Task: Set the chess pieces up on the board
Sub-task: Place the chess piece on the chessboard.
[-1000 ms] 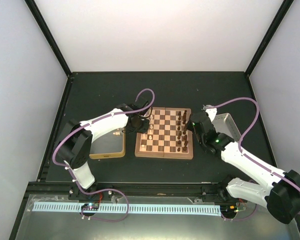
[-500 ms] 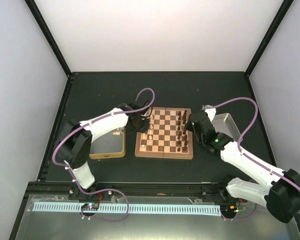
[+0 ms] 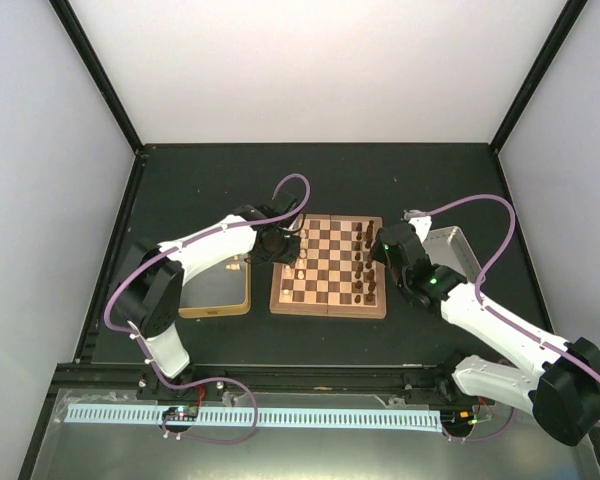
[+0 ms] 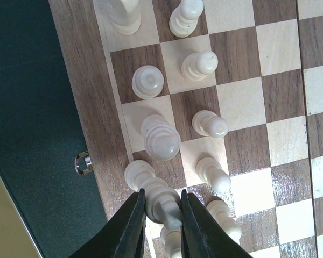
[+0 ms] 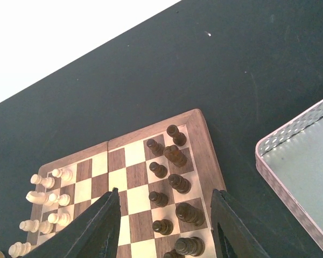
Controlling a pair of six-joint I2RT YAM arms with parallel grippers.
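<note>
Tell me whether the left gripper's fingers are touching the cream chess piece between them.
Touching. The left wrist view shows the left gripper with both black fingers pressed against the sides of the cream chess piece, no gap either side.

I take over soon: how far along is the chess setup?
Done: on the board, dark pieces stand in two files at right, several pale pieces at left. In hand: the left gripper is shut on one pale piece. The right gripper is open, empty. Left: setting it down, perhaps more.

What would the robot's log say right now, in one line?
left gripper: shut on cream piece | right gripper: open, empty, by board | setup: unfinished
</note>
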